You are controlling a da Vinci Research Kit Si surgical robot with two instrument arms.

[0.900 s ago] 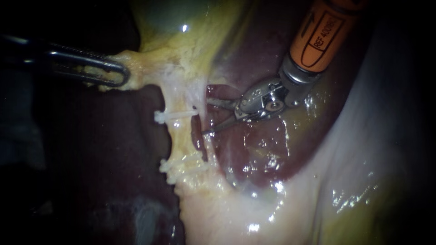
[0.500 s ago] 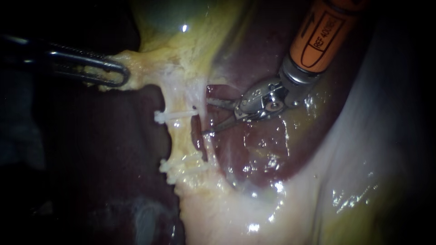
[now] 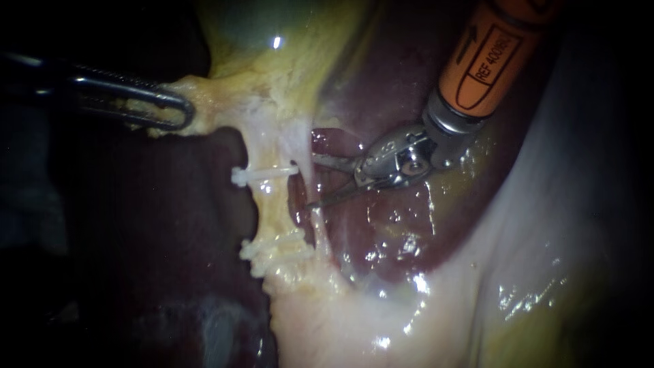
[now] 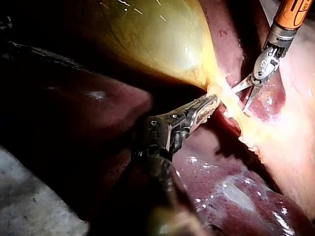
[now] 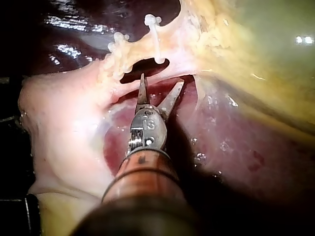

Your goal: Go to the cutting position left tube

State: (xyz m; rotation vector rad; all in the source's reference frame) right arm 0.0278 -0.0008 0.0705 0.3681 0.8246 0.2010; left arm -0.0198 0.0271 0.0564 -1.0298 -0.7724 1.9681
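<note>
Logged left instrument point(image 3: 178, 113) coming in from the left, jaws pinched on yellowish tissue point(image 3: 208, 102) just near-side of the gallbladder point(image 3: 272, 48). Saw that tissue stretched taut toward the left.

Traced left tube point(image 3: 272, 204) as a pale yellow strand running from the pinched tissue toward the near side, beside the red liver point(image 3: 381, 228). Counted 1 white clip point(image 3: 262, 173) across its far part. Found a cluster of white clips point(image 3: 272, 249) across its near part; could not settle the number in the cluster. Noted a bare stretch of tube between the 2 sites. Noted also a thinner whitish strand point(image 3: 319, 228) just right of the left tube.

Logged right instrument point(image 3: 313, 180) coming in from the upper right on an orange shaft, its 2 thin blades spread apart and gripping nothing. Placed the blade tips just right of the left tube, level with the bare stretch, at the thinner strand; could not tell contact there. Checked from the right wrist view: blades spread, one tip across the pale band, the other at its edge, left tube not between them.
</note>
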